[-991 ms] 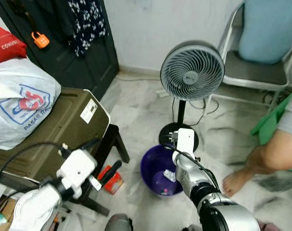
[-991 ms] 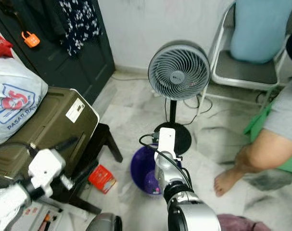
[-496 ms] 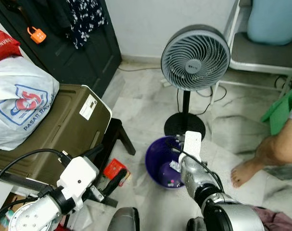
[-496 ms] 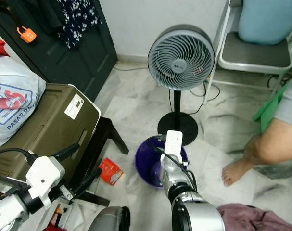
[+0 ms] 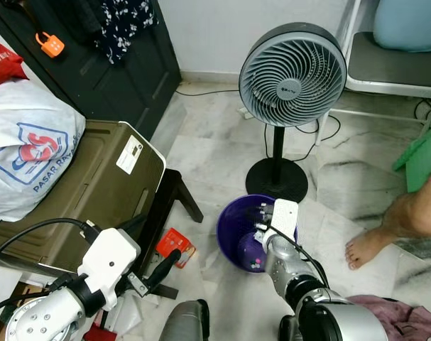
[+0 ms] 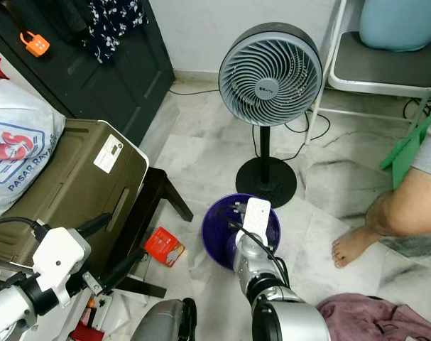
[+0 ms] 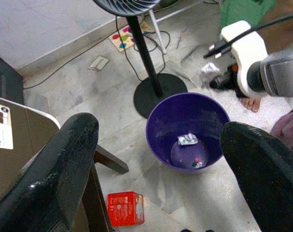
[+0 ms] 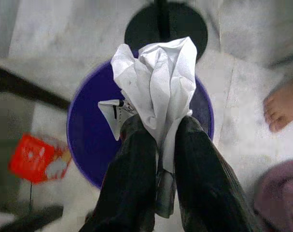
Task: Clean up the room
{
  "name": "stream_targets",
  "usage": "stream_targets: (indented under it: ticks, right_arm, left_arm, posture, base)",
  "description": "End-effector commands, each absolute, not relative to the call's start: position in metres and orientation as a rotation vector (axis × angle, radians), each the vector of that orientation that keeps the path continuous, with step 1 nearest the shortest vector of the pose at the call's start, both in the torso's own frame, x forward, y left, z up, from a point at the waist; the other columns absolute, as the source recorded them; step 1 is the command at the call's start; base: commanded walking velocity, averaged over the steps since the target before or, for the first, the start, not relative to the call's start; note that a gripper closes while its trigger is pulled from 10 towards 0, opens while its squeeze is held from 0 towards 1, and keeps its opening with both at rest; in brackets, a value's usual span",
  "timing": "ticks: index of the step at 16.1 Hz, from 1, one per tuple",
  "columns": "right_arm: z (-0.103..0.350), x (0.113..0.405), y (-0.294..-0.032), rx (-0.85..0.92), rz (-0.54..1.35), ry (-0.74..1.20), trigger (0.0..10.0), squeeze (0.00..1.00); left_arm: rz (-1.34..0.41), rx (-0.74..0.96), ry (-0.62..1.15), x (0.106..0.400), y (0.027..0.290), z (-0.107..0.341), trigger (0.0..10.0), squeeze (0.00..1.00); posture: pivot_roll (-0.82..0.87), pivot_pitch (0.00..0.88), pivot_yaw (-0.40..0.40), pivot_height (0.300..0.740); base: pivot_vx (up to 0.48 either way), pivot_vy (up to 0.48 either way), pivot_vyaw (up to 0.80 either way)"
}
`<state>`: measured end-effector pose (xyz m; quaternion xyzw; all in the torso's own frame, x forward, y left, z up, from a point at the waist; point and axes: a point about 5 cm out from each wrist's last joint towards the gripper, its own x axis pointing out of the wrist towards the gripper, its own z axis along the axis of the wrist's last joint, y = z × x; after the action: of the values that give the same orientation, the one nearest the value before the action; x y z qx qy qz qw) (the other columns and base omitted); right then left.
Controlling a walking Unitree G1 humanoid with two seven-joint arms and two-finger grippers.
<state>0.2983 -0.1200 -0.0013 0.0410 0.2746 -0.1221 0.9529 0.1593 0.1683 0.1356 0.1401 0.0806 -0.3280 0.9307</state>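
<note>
Right jaws [image 8: 158,140] pinch crumpled paper [image 8: 156,82] | above purple bin [image 5: 254,234]

A grey pedestal fan [image 5: 292,74] stands on a round black base [image 5: 275,178] on the marble floor [image 6: 201,153], with a metal-framed chair [image 6: 383,69] beside it against the wall. An olive-brown case [image 5: 80,192] rests on a black stool [image 6: 153,206], a white printed plastic bag [image 5: 27,149] lying on it, and behind them is a dark cabinet [image 5: 116,64] with an orange padlock [image 5: 45,45]. A person's bare foot [image 5: 368,245] rests on the floor near a maroon cloth [image 6: 361,316].
</note>
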Motion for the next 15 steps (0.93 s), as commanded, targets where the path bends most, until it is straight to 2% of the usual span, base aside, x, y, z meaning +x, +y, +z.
stream_targets:
  ticks: [1, 4, 5, 11, 15]
  right_arm:
    - [0.008, 0.306, -0.114, 0.113, -0.247, 0.503, 10.0, 0.62]
    - [0.012, 0.309, -0.117, 0.125, -0.261, 0.472, 10.0, 0.66]
    - [0.013, 0.309, -0.116, 0.133, -0.259, 0.466, 10.0, 1.00]
    - [0.023, 0.318, -0.109, 0.187, -0.220, 0.417, 10.0, 1.00]
    - [0.032, 0.325, -0.104, 0.206, -0.169, 0.393, 10.0, 1.00]
  left_arm:
    - [-0.663, 0.296, 0.174, 0.157, 0.170, 0.137, 10.0, 0.00]
    - [-0.658, 0.298, 0.178, 0.157, 0.172, 0.138, 10.0, 0.00]
    - [-0.655, 0.300, 0.178, 0.158, 0.172, 0.138, 10.0, 0.00]
    - [-0.655, 0.299, 0.174, 0.163, 0.171, 0.136, 10.0, 0.00]
    - [-0.665, 0.269, 0.118, 0.182, 0.158, 0.134, 10.0, 0.00]
  posture:
    - [0.42, 0.204, 0.206, 0.740]
    - [0.42, 0.199, 0.207, 0.740]
    - [0.42, 0.194, 0.206, 0.740]
    - [0.40, 0.172, 0.210, 0.740]
    - [0.33, 0.124, 0.185, 0.740]
  base:
    - [0.000, 0.000, 0.00]
    - [0.000, 0.000, 0.00]
    - [0.000, 0.000, 0.00]
    - [0.000, 0.000, 0.00]
    - [0.000, 0.000, 0.00]
